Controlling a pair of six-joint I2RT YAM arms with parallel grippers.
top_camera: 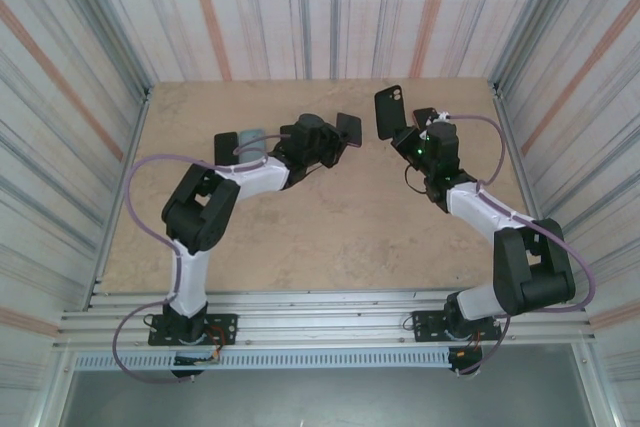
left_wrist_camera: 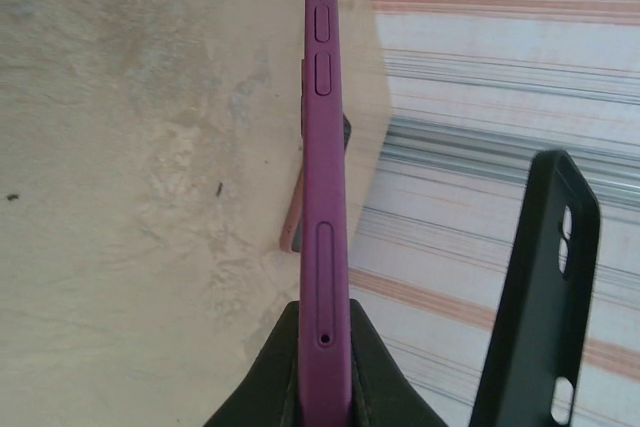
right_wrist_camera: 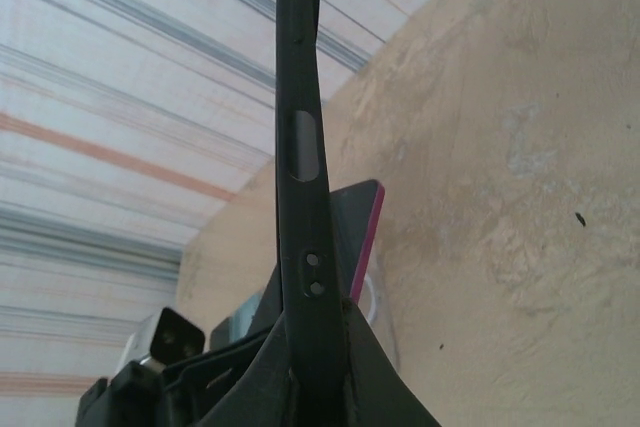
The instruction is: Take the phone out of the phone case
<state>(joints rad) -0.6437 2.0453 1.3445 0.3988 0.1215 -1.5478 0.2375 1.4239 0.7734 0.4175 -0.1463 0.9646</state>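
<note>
Top view first. Just above the centre of the frame, the left gripper (top_camera: 338, 135) is clamped on the phone (top_camera: 349, 130). A little to its right, the right gripper (top_camera: 408, 130) is clamped on the black phone case (top_camera: 388, 112). Clear air shows between phone and case, and both are lifted off the table (top_camera: 330, 237). The case's long axis runs up-frame with a slight lean. I judge the phone is out, so the coming move looks like parting further or setting down.

Left wrist view now. The phone (left_wrist_camera: 325, 147) stands edge-on up the middle of the frame, long axis vertical, its purple side and buttons facing the camera. The fingers (left_wrist_camera: 262, 387) pinch its lower end. The case (left_wrist_camera: 545, 287) stands apart at lower right with its camera cutout showing. Table lies to the left and striped wall (left_wrist_camera: 500, 77) to the right.

Right wrist view. The case (right_wrist_camera: 300, 147) runs edge-on up the centre, with fingers (right_wrist_camera: 372, 377) shut on its bottom end. The phone (right_wrist_camera: 365, 237) peeks out just right of it and farther off.

There is open table beneath both arms. The back wall sits close behind the case's top end, so that's the edge to mind.
</note>
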